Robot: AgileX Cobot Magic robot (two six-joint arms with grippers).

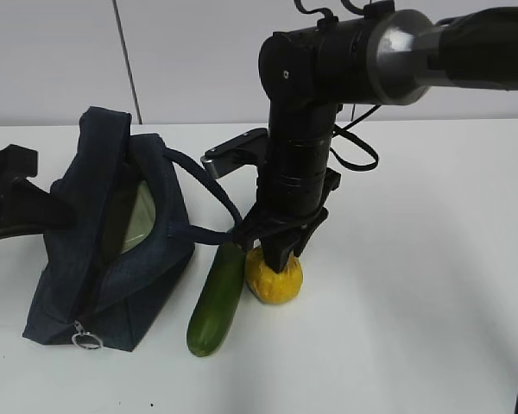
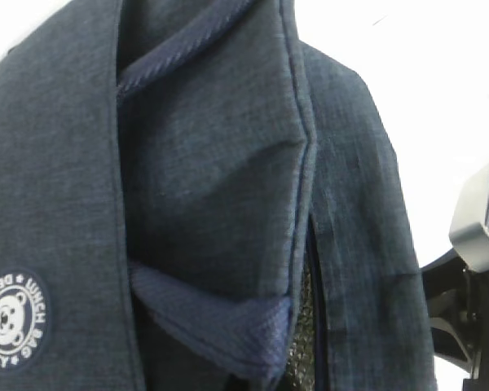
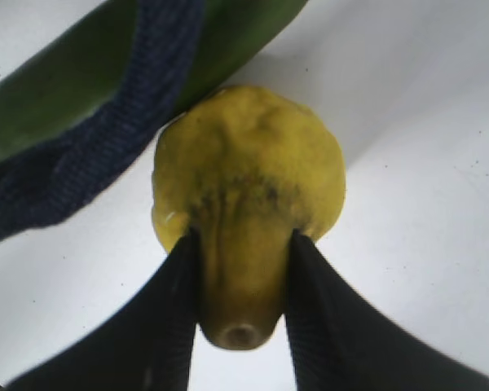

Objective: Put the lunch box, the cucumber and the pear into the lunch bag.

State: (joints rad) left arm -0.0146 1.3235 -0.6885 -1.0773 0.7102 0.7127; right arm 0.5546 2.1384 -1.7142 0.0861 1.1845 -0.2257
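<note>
Exterior view: the white worktop (image 1: 432, 285) runs back to a pale wall with one dark seam. The lunch bag (image 1: 112, 250) lies toward the left edge, its mouth gaping, and the pale green lid of the lunch box (image 1: 140, 216) shows inside it. The silver zip ring (image 1: 87, 339) rests at the bag's front corner. Just beside the bag lies the cucumber (image 1: 217, 297), with one strap handle (image 1: 209, 194) arching over its far end. The pear (image 1: 274, 276) sits on the worktop just right of the cucumber. The right gripper (image 1: 276, 253) stands straight down over the pear, its fingers on the pear's top. The left arm's dark parts show at the left edge, against the bag.

Left wrist view: navy fabric of the bag and a round bear badge (image 2: 10, 314) fill the frame; the left gripper's jaws are hidden, pressed together.

Right wrist view: the two black fingers (image 3: 167, 318) pinch the pear's narrow neck. The cucumber and the strap lie just behind.
</note>
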